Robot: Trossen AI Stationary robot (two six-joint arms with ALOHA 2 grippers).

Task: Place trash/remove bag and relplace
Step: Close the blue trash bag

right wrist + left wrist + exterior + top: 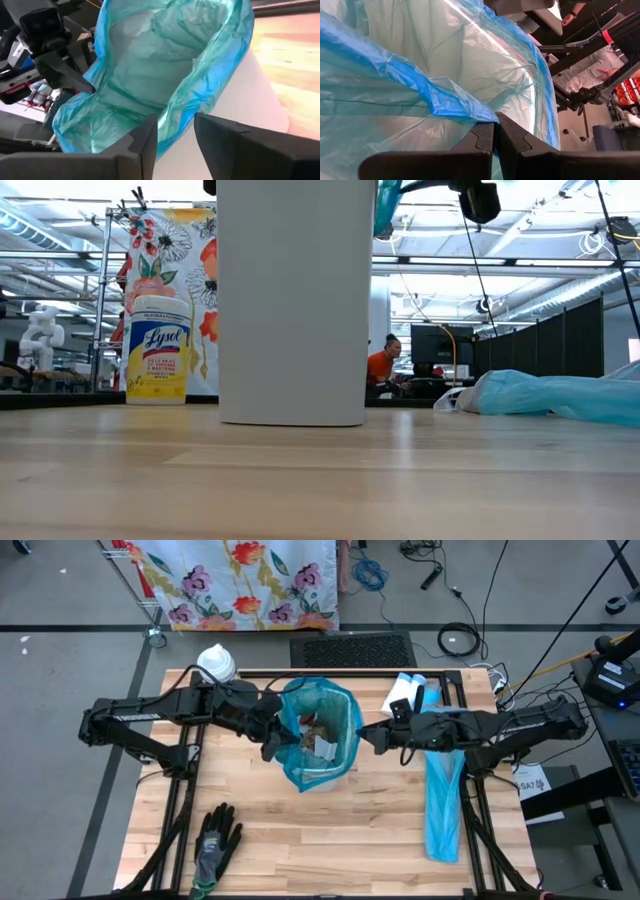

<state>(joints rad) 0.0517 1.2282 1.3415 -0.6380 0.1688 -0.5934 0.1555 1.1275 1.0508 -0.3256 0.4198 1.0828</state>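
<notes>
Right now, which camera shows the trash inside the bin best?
The high view: it looks straight down into the blue bag and shows the trash at the bottom. The low view shows only the white bin wall. Both wrist views show just bag film.

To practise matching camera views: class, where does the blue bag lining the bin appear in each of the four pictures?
High view: blue bag at table centre, between both arms.
Low view: only a scrap beside the white bin, top edge.
Left wrist view: fills the left and centre.
Right wrist view: centre.
Shared landmark: the white bin.
</notes>
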